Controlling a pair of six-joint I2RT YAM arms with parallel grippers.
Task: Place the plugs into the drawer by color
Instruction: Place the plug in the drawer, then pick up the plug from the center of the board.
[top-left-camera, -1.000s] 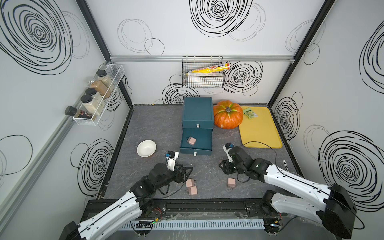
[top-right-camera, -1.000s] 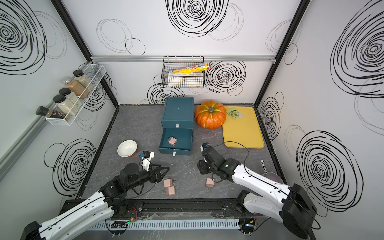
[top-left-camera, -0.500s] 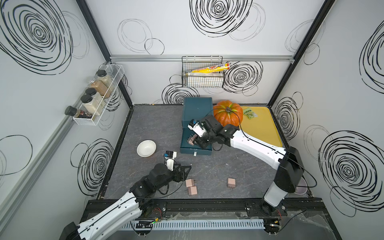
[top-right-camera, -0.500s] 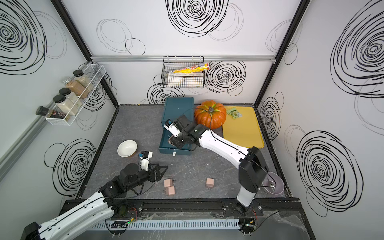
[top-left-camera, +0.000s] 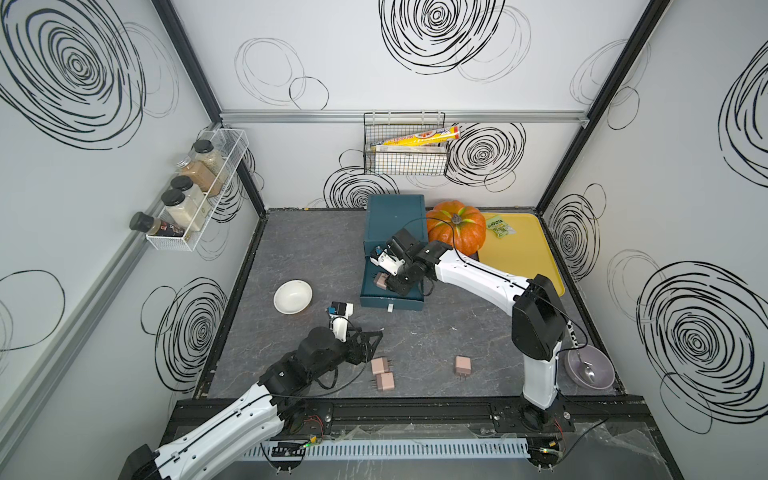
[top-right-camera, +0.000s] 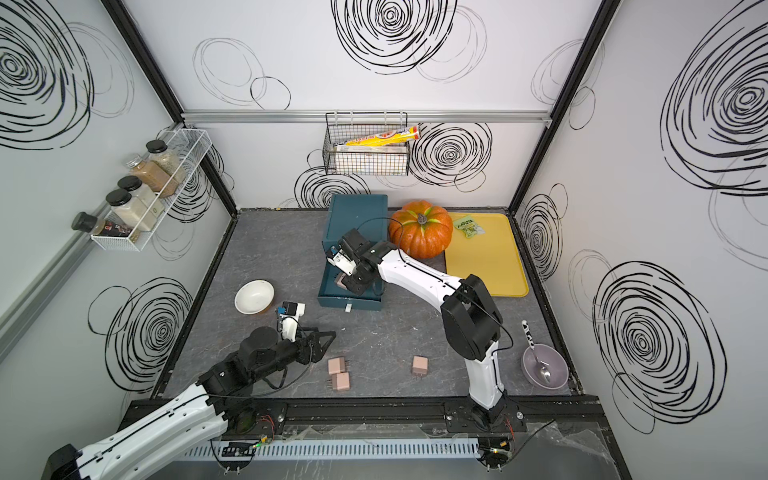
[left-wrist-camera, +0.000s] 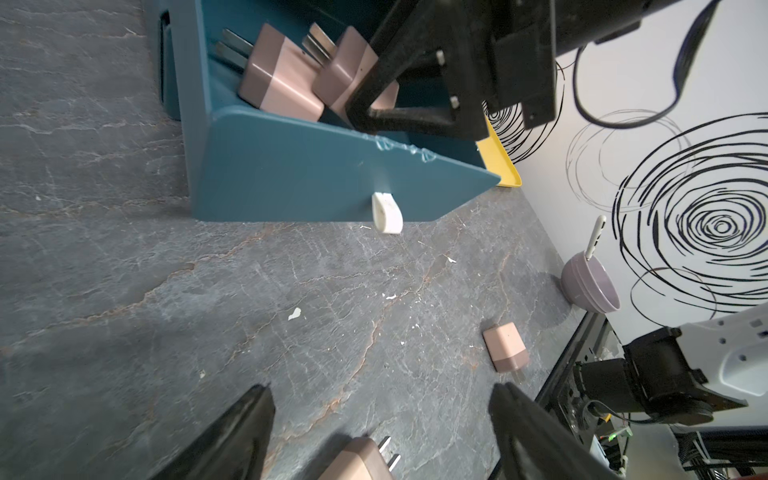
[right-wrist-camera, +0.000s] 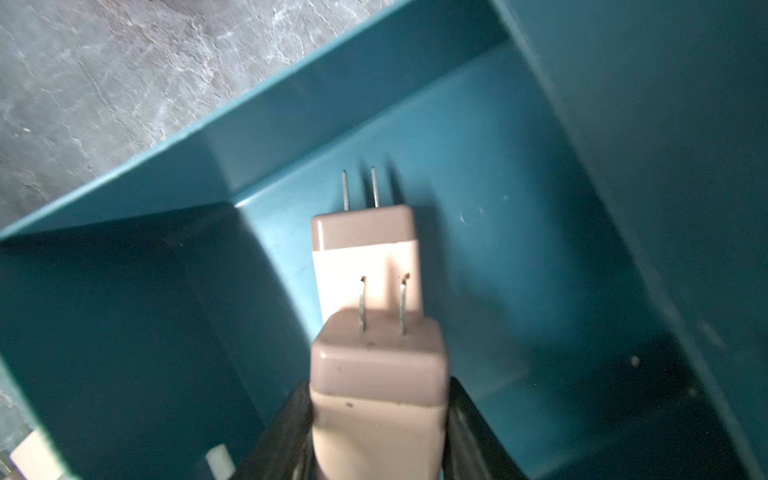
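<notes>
1. In both top views the right tool (top-left-camera: 384, 284) covers most of the open bottom drawer (top-left-camera: 390, 302) of the teal chest (top-left-camera: 395, 216); only a pink corner shows beneath it
2. The right wrist view shows its fingers (right-wrist-camera: 291, 428) pressed on both sides of a held pink plug (right-wrist-camera: 376, 365), low inside the drawer, prongs over a second pink plug (right-wrist-camera: 365, 237) lying on the drawer floor
3. The chest's upper part is seen only from above, so its contents are hidden
4. The left tool (top-left-camera: 373, 345) hovers with jaws wide apart just beside a close pair of pink plugs (top-left-camera: 379, 365); the left wrist view cuts one off at the frame edge
5. A lone pink plug (top-left-camera: 462, 365) lies well apart from the pair
6. Open tabletop (top-left-camera: 436, 332) lies between the drawer front and these plugs; the pumpkin (top-left-camera: 456, 232) stands just beside the chest
</notes>
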